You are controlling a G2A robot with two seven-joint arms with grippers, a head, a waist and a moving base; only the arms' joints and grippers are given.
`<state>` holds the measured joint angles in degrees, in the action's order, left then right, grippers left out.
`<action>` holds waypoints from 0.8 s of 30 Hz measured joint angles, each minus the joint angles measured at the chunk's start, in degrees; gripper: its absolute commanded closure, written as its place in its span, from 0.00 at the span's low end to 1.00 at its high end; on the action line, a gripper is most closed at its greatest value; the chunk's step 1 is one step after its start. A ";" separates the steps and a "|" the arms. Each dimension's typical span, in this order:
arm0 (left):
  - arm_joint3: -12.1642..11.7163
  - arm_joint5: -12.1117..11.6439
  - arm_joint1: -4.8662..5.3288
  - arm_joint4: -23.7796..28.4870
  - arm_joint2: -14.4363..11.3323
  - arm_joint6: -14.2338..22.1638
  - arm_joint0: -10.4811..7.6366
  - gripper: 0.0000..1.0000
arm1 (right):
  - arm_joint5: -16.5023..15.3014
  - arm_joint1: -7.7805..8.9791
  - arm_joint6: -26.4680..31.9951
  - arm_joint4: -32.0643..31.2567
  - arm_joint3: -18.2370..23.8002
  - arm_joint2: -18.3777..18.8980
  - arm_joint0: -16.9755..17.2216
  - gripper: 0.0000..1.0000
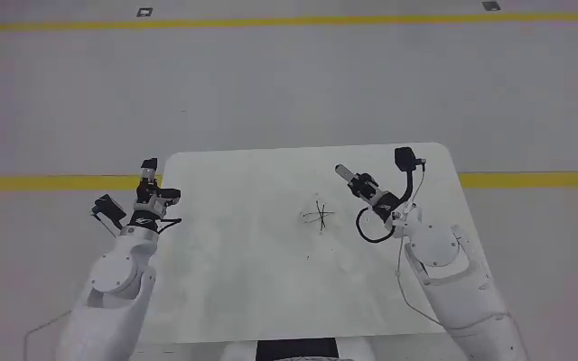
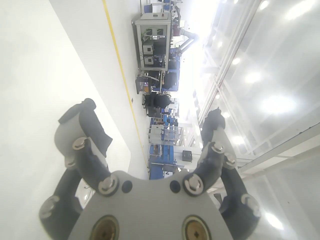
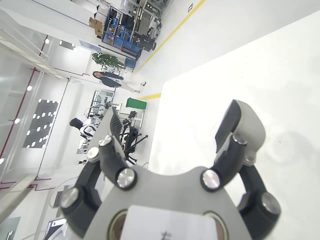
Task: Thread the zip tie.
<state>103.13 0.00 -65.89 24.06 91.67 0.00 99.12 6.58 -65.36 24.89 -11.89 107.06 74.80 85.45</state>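
Note:
Thin black zip ties (image 1: 319,217) lie crossed in a small heap near the middle of the white table (image 1: 244,289). My right gripper (image 1: 344,171) hangs over the table to the right of the heap, a short way off, open and empty; its wrist view shows its fingers (image 3: 228,122) spread above the bare tabletop (image 3: 250,81). At the table's left edge my left gripper (image 1: 147,169) stands open and empty, far from the ties. Its own fingertips (image 2: 87,106) point out past the table edge (image 2: 75,58).
A yellow floor line (image 1: 54,182) runs behind the table on both sides. Open tabletop lies in front of the heap and to its left.

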 measured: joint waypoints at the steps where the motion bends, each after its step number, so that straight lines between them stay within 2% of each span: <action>1: 0.00 0.00 0.00 0.00 0.00 0.00 0.00 0.00 | 0.00 0.00 0.00 0.00 0.00 0.00 0.00 0.00; 3: 0.00 0.00 0.00 0.00 0.00 0.00 0.00 0.00 | -0.10 0.04 0.11 -0.12 0.10 -0.11 -0.11 0.00; 5: 0.00 0.00 0.00 0.00 0.00 0.00 0.00 0.00 | -0.69 0.22 2.24 -2.16 0.34 -1.14 -1.74 0.00; 10: 0.00 0.00 0.00 0.00 0.00 0.00 0.00 0.00 | 1.22 0.21 15.02 -9.25 -1.39 -5.70 -9.35 0.00; 15: 0.00 0.00 0.00 0.00 0.00 0.00 0.00 0.00 | 4.37 -0.47 20.50 -10.83 -4.00 -10.12 -15.81 0.00; 24: 0.00 0.00 0.00 0.00 0.00 0.00 0.00 0.00 | 4.52 -0.54 20.91 -10.50 -4.13 -10.48 -16.32 0.00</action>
<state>103.13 0.00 -65.89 24.06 91.67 0.00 99.12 11.10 -65.91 45.80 -22.39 102.93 64.32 69.13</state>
